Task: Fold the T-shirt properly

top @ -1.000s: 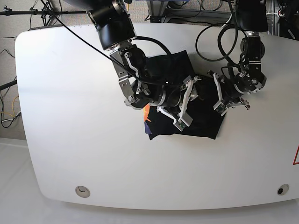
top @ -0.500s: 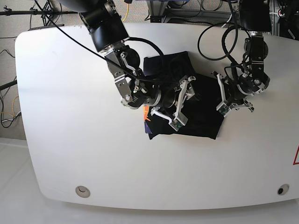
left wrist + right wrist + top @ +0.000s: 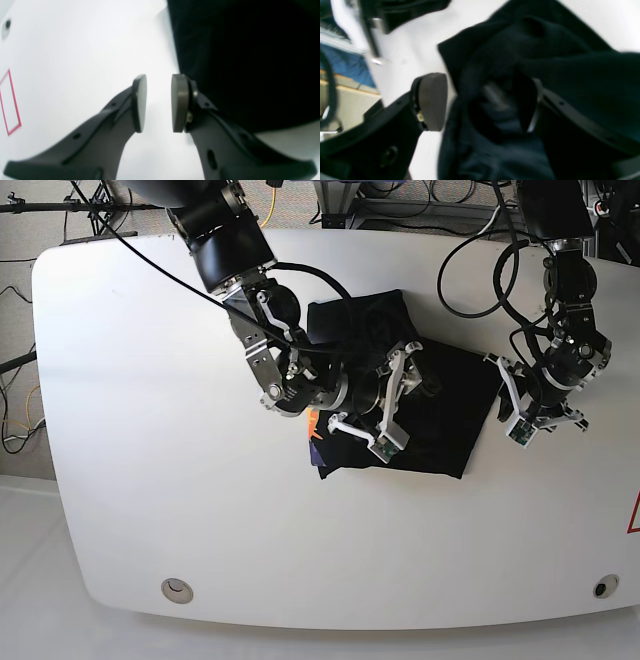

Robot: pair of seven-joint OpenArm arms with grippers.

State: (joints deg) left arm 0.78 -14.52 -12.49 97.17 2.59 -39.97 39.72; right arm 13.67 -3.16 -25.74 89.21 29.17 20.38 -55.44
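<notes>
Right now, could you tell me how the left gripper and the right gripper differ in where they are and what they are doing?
The left gripper hovers over bare white table beside the T-shirt's edge; the right gripper sits over the T-shirt itself. The left gripper's jaws stand slightly apart with nothing between them; the right gripper's jaws stand wide with nothing between them. Both have dark fingers with flat grey pads.

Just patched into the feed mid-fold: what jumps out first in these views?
The black T-shirt lies bunched at the middle of the white table, an orange mark at its near-left edge. The right pincer sits open over it, nothing between its jaws. The left pincer stands empty over bare table, just off the shirt's edge.
</notes>
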